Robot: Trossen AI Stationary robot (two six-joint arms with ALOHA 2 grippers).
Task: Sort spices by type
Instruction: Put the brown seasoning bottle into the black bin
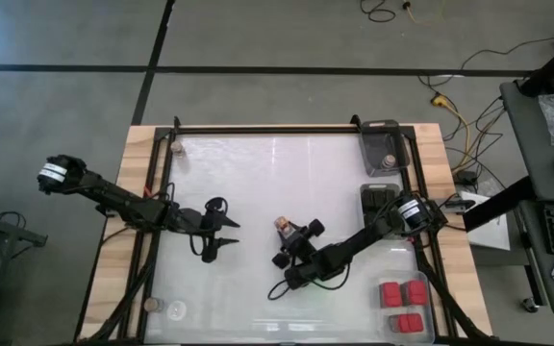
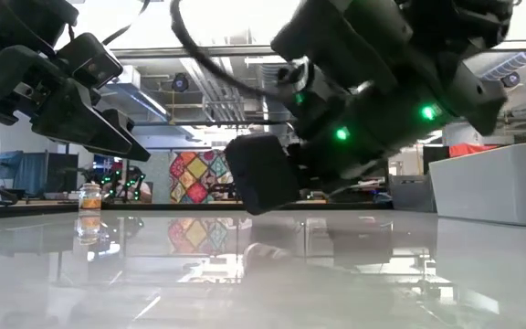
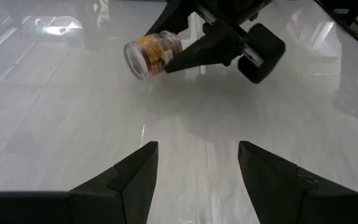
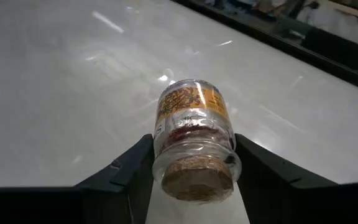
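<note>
The white table fills the overhead view, yet in the low view the right arm's dark bulk blocks most of the middle, so the grip itself cannot be made out there. The clear tray at the near right corner is cut off by the picture's edge; it holds red blocks, three as far as can be seen. Two more clear trays sit along the right side, the farther one with a small jar inside, the nearer one half hidden under the right arm.

The right gripper is clamped on a small jar near the table's centre; its own wrist view shows the fingers pressed to both sides of the glass, cork end nearest the camera, where overhead the jar is only a speck. The left wrist view shows the same jar tilted in those fingers, apparently just clear of the surface.

The left gripper hangs with fingers apart and empty, left of the jar.

Other jars stand at the far left corner and the near left edge
</note>
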